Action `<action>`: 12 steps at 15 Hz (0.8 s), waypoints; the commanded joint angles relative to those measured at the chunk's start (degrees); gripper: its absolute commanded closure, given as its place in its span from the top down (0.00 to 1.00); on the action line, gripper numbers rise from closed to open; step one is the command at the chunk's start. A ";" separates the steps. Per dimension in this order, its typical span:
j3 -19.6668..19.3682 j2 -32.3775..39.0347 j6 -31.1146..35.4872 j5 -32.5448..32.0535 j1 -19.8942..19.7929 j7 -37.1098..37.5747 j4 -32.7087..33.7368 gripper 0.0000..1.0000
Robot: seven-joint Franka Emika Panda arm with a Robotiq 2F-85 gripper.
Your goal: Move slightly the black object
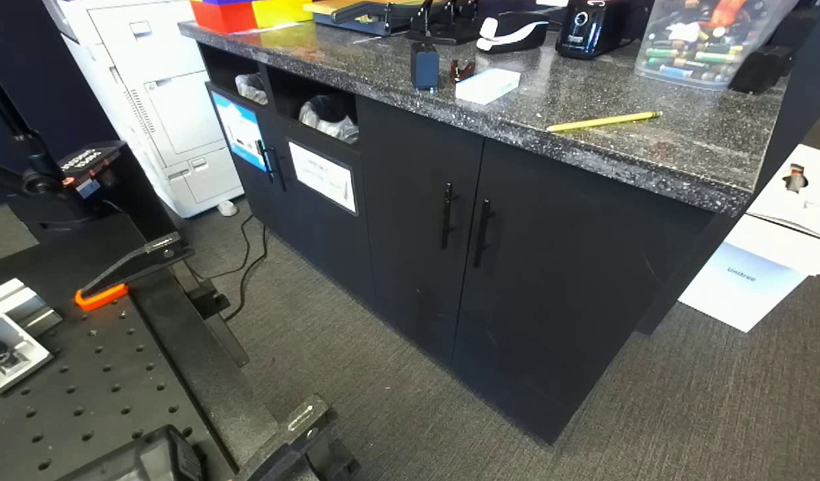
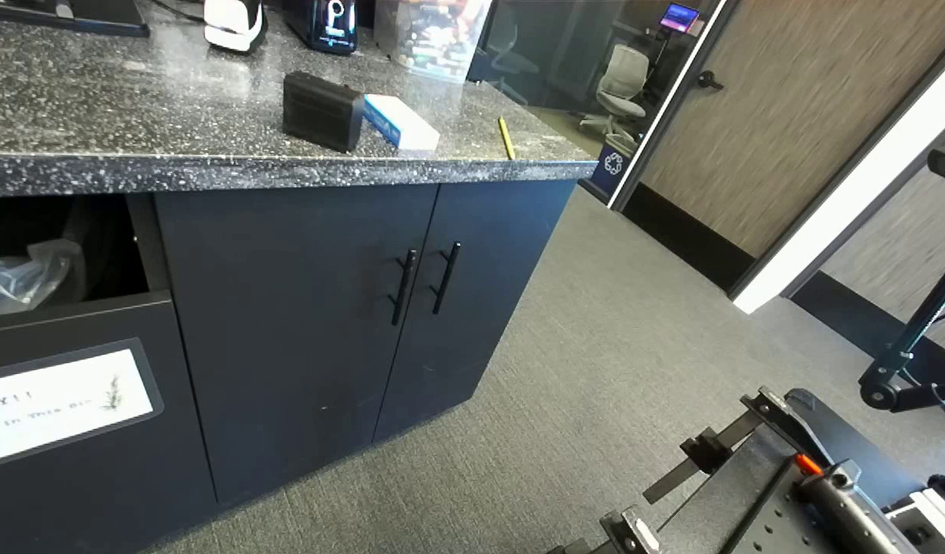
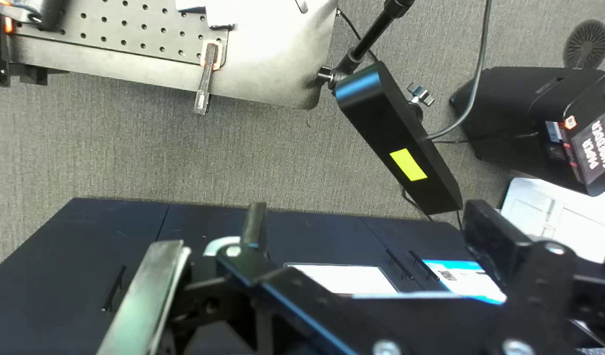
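Note:
The black object (image 1: 425, 65) is a small upright matte block on the speckled dark counter (image 1: 517, 123), near its front edge. It also shows in an exterior view (image 2: 322, 111), standing beside a white notepad-like box (image 2: 402, 127). That white box (image 1: 488, 85) lies flat to its right. My gripper (image 3: 369, 224) shows only in the wrist view, with its two black fingers wide apart and nothing between them. The cabinet front and floor lie beyond the fingers. The black object is out of the wrist view, so its distance from my gripper cannot be told.
A yellow pencil (image 1: 603, 121) lies near the counter edge. A clear bin of markers (image 1: 694, 47), a black device (image 1: 587, 27) and a tape dispenser (image 1: 513, 32) stand farther back. A black camera on a stand (image 3: 398, 143) and a perforated workbench (image 3: 130, 29) show in the wrist view.

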 commanded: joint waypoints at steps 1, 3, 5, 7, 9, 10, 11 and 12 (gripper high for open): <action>0.54 0.00 -0.24 0.25 -0.69 -0.21 0.18 1.00; 0.06 3.40 0.31 -1.21 -1.55 -1.59 0.82 1.00; -0.30 7.00 2.43 -4.78 -3.33 -2.97 1.96 1.00; -1.24 11.69 5.40 -8.54 -5.43 -3.92 3.57 1.00; -2.29 17.51 8.92 -12.86 -7.19 -6.33 6.13 1.00; -3.12 21.10 11.21 -14.88 -8.09 -8.05 7.74 1.00; -3.84 24.17 12.90 -16.03 -8.68 -9.25 9.39 1.00; -4.60 27.45 14.82 -17.13 -9.26 -10.80 11.12 1.00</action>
